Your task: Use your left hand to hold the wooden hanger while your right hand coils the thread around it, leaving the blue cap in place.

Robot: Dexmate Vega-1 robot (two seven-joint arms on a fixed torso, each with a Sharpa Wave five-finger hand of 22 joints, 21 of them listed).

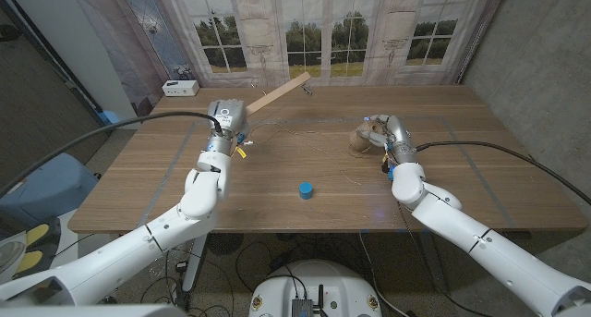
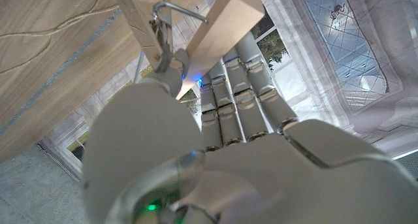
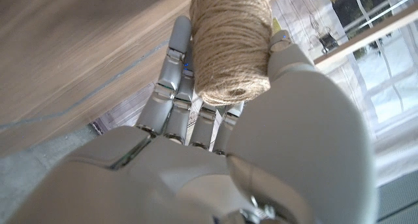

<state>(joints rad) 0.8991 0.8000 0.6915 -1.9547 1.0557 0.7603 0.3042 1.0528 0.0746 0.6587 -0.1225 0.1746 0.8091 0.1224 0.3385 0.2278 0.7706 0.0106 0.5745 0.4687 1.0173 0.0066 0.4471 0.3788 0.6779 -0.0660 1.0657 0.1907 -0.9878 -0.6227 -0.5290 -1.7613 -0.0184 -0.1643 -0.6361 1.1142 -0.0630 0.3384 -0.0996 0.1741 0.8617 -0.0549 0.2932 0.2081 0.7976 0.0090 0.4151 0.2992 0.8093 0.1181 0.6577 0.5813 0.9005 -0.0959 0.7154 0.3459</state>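
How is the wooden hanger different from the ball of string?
The wooden hanger is long, flat and pale, with a metal hook; the ball of string is round, fuzzy and brown. The left hand holds the hanger up off the table, sticking out slantwise; the right hand holds the ball of string low by the table. Both are held, well apart from the blue cap.

My left hand (image 1: 224, 116) grips the wooden hanger (image 1: 277, 94) near the table's (image 1: 277, 183) far edge. My right hand (image 1: 380, 135) holds the twine spool (image 1: 358, 141). The blue cap (image 1: 305, 190) stands near the front edge.
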